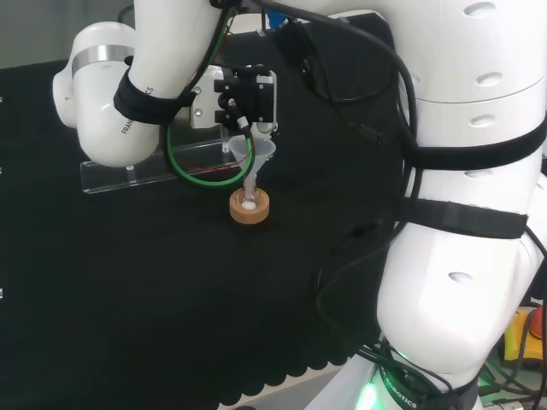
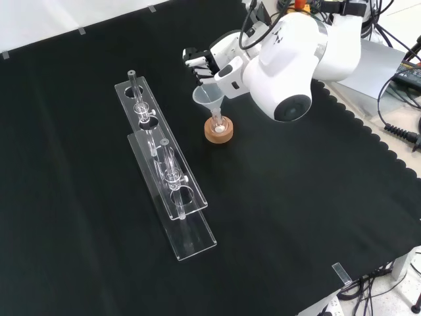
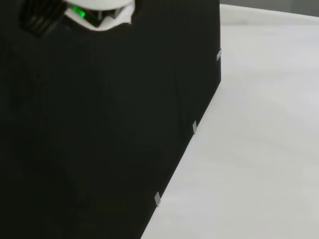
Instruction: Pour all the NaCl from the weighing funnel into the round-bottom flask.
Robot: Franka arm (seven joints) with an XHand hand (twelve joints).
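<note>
Clear weighing funnel (image 2: 207, 97) upright over round-bottom flask (image 2: 218, 124), white powder inside

A clear plastic rack (image 2: 168, 191) lies on the black cloth (image 2: 296, 217), holding some glass pieces; their number is unclear.

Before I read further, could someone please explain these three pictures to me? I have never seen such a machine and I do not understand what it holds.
The big white shapes are one robot arm. It ends in a black and white hand with fingers.

One picture looks over the arm from behind, one looks down from the front, and one comes from a camera at the wrist, here facing black cloth and a pale floor.

On the black cloth stands a small round flask on a cork ring, with some white powder inside. A clear funnel stands upright, its stem at the flask's neck. The hand's fingers are above the funnel's top. Beside it stands a clear rack with glass pieces.
</note>
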